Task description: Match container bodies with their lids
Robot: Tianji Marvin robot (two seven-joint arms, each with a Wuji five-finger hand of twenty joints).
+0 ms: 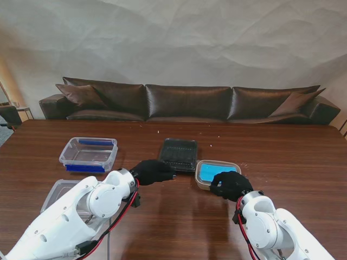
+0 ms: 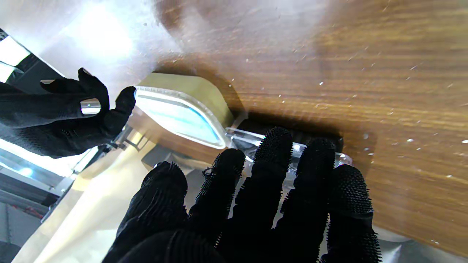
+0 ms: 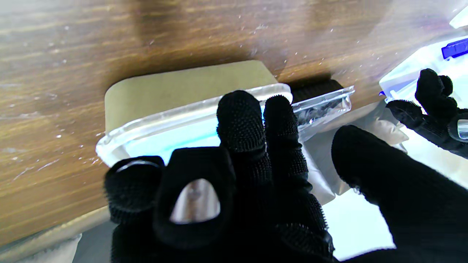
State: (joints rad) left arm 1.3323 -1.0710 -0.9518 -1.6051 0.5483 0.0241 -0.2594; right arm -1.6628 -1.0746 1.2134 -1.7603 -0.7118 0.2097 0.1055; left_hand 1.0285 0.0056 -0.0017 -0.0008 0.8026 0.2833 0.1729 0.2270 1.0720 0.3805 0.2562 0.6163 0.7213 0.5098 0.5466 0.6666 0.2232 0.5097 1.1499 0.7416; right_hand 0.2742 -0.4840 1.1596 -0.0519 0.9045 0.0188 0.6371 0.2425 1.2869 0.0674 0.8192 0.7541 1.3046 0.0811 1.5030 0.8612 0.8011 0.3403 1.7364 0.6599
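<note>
The left hand (image 1: 153, 171) hovers with fingers spread, holding nothing, its tips at the near edge of the black tray (image 1: 178, 154). The wrist view shows those fingertips (image 2: 278, 146) over a clear rim, which the stand view hides. The right hand (image 1: 230, 184) hovers loosely curled over the blue-lidded container (image 1: 212, 169), not clamping it. That container's long axis runs left to right. Left of the left hand sits a clear box (image 1: 89, 154) with blue clips. Bare table (image 1: 287, 157) lies open beyond the right hand.
</note>
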